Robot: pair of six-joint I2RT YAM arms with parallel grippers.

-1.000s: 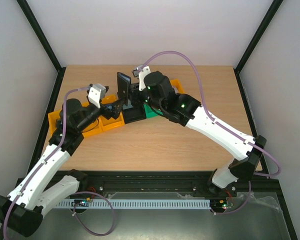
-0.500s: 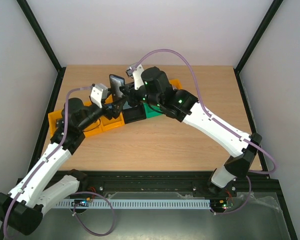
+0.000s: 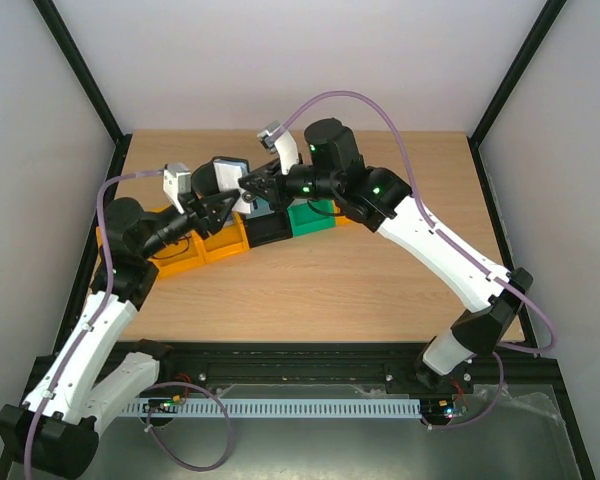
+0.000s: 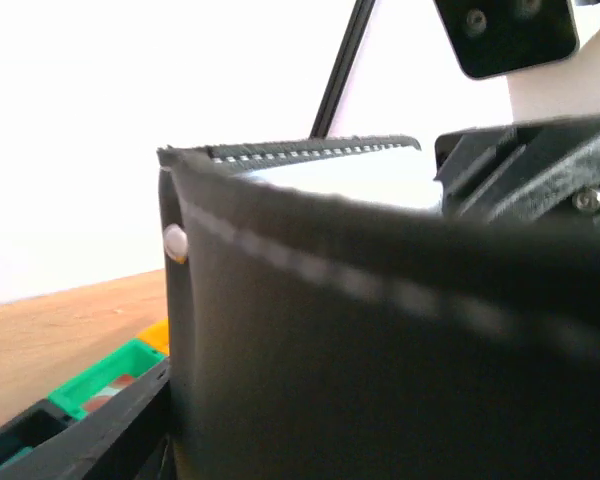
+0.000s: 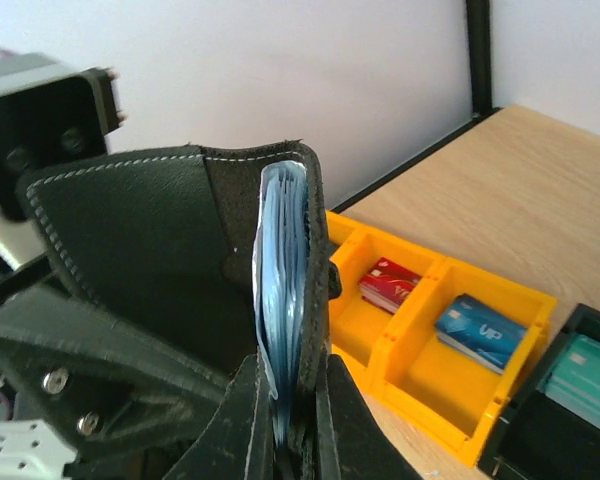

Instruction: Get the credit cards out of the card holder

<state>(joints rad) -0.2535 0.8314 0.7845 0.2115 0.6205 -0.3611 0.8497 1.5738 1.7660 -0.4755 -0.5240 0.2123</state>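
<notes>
The black card holder [image 5: 180, 250] hangs open above the bins. My right gripper [image 5: 290, 425] is shut on its one half, pinching the stack of blue-grey pockets [image 5: 280, 300] from below. No card edge stands out among the pockets. The other flap spreads left, and a finger [image 5: 100, 370] of my left gripper lies under it. In the left wrist view the holder [image 4: 380, 380] fills the frame and hides one of the left jaws; its pale snap [image 4: 175, 240] shows. From above, the left gripper [image 3: 220, 203] meets the holder [image 3: 230, 172] beside the right gripper [image 3: 255, 190]. A red credit card [image 5: 390, 283] and a blue one [image 5: 480, 330] lie in the orange bin [image 5: 420, 385].
A row of bins runs under the grippers: orange [image 3: 195, 250], black [image 3: 270, 232], green [image 3: 315, 218]. A teal-faced piece [image 5: 585, 375] lies in the black bin. Bare wooden table [image 3: 330, 290] spreads in front. Black frame posts stand at the back corners.
The right gripper and the holder have shifted left. The holder has tipped from upright to leaning, its flap spread toward the left gripper, which has come up against it.
</notes>
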